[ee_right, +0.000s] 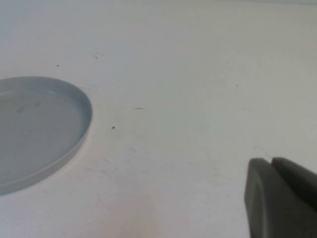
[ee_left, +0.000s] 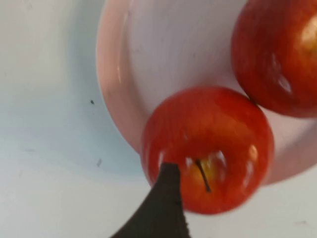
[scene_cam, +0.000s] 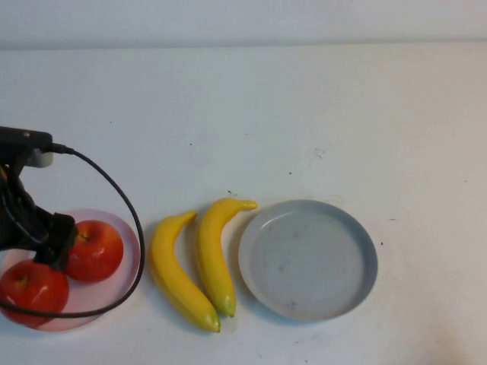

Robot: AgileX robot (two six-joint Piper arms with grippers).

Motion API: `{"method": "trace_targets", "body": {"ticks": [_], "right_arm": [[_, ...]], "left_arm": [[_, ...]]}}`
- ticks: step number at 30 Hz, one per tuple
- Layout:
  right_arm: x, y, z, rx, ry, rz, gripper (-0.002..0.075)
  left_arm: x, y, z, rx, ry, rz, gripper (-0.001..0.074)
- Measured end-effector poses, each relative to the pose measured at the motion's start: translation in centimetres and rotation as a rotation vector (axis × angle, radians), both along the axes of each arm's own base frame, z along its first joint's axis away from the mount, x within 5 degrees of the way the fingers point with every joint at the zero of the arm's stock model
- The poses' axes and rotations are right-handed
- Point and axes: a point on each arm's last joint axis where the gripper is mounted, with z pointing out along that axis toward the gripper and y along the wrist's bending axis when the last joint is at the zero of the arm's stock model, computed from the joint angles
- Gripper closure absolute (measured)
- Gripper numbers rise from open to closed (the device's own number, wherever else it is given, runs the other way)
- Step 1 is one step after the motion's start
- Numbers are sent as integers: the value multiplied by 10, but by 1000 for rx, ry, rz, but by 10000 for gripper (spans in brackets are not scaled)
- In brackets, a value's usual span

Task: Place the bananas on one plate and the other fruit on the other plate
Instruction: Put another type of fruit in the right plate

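The two bananas [scene_cam: 194,262] lie side by side on the bare table [scene_cam: 304,114], between the pale pink plate [scene_cam: 125,228] on the robot's left and the grey-blue plate [scene_cam: 308,258] on its right. Their long axes run near to far across the table, each leaning a little leftward toward the far end, but the greenish far tips point up toward the far side and to the right, the near ends lie toward the robot. The right-hand banana [scene_cam: 215,255] lies just beside the grey-blue plate's rim, its far tip nearly at the rim; the left-hand banana [scene_cam: 176,270] is close to the pink plate. Both red apples [scene_cam: 65,266] already sit on the pink plate, touching each other, so by my reading the bananas are what remains. The left gripper [scene_cam: 55,245] hangs over that plate between the apples; in the left wrist view one dark finger [ee_left: 166,208] shows in front of the nearer apple [ee_left: 208,148] without clamping it, so the jaws look spread and empty. From there the bananas lie to the right, not far, making the left arm apparently the nearer. The right gripper [ee_right: 280,198], with its jaws pressed together and nothing in them, is over bare table with the grey-blue plate in its camera's view; it does not appear in the high view.
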Motion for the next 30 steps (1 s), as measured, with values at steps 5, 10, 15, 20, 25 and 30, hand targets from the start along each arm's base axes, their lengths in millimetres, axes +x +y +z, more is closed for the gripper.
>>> {"method": "trace_targets", "body": {"ticks": [5,10,15,20,25,30], "right_arm": [[0,0,0,0,0,0,743],[0,0,0,0,0,0,743],[0,0,0,0,0,0,743],[0,0,0,0,0,0,743],[0,0,0,0,0,0,743],[0,0,0,0,0,0,743]], "left_arm": [[-11,-5,15,-84,-18,-6,73],[-22,-16,38,-240,-143,-73,253],[-45,-21,54,-361,-296,-144,627],[-75,-15,61,-400,-506,-153,722],[-110,-7,53,-413,-632,-147,734],[-139,-1,39,-412,-667,-155,734]]}}
